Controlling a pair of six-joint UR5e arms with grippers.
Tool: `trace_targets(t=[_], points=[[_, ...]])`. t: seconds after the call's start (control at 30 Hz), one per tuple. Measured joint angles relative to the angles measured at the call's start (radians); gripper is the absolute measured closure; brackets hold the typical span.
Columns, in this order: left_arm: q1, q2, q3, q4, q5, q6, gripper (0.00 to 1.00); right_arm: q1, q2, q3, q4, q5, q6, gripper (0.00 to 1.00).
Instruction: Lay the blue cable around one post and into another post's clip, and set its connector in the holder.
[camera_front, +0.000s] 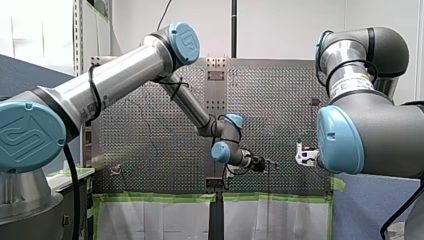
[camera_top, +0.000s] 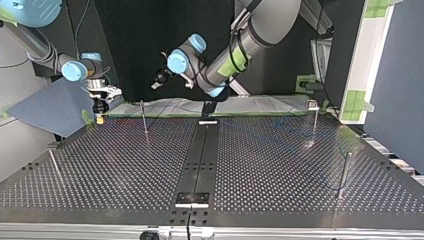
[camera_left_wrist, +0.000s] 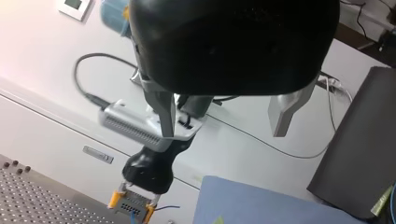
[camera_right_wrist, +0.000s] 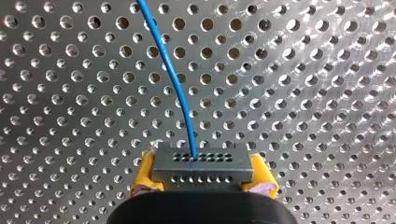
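Perforated table (camera_right_wrist: 327, 70) lies under my right tool (camera_right_wrist: 203, 181), pinching the connector (camera_right_wrist: 201, 161); my left tool (camera_left_wrist: 224, 130) hovers raised, spread.

quick count from the top view: four posts (camera_top: 144, 120) (camera_top: 314, 122) (camera_top: 56, 167) (camera_top: 344, 175), two far, two near, left and right. two arms (camera_front: 125, 70) (camera_front: 370, 125), one blue cable (camera_right_wrist: 173, 79), one connector (camera_right_wrist: 201, 163), one perforated table (camera_top: 275, 165).

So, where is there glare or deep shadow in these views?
Right wrist view: the perforated silver metal table glints around the thin blue cable and grey rectangular connector. Top view: the backdrop is black. Left wrist view: my left claw's black housing is unlit.
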Motion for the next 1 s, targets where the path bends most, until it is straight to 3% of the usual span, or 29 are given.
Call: trace_targets(t=[0.4, 0.7, 1.0], points=[[-0.008, -0.079, 0.080, 0.098, -0.086, -0.098, 0.02, 0.003, 0.000, 0.000, 0.005, 0.000, -0.002, 1.00], [-0.018, -0.089, 0.153, 0.178, -0.171, -0.175, 0.02, 0.009, 0.000, -0.002, 0.008, -0.001, -0.002, 1.00], [-0.047, -0.092, 0.143, 0.140, -0.246, -0.124, 0.02, 0.014, 0.000, -0.002, 0.009, -0.001, -0.001, 1.00]])
